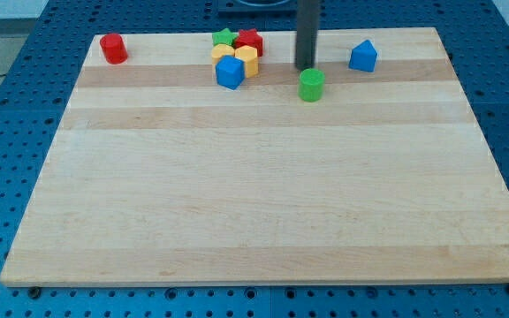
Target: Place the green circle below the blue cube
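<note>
Although the arm's straight dark rod stood close to its target, the task looked barely begun. The rod's tip rested at the upper centre of the frame, just above the small green cylindrical block, the green circle of the task, nearly touching its top edge. There were no fingers to read; the arm ended in the bare rod alone. The blue cube sat to the left of the green circle, at the lower edge of a tight cluster holding a green star block, a red block and two yellow blocks. The green circle lay level with the cube and well to its right, not beneath it, so a push leftward and down the pale wooden board remained, by this judgement. A red cylinder stood at upper left, a blue triangular block at upper right.
</note>
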Controlling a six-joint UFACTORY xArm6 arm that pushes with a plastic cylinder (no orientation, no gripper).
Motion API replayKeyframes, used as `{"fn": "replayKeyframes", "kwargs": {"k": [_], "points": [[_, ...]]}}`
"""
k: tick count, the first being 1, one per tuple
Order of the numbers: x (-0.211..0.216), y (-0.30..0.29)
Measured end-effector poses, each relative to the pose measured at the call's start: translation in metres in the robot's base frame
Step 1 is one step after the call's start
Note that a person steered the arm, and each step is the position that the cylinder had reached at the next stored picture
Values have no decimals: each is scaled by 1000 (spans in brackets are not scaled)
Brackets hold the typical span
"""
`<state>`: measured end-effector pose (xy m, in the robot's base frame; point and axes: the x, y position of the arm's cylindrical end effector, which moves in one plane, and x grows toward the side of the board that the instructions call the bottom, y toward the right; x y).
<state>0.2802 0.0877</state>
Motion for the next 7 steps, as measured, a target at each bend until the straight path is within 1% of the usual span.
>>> {"fn": "replayKeyframes", "kwargs": {"k": [1, 2, 3, 4, 5, 6, 7], "points": [[60, -9], [64, -79], [98, -101], [142, -102], [117, -192], [126, -169], [164, -141]]}}
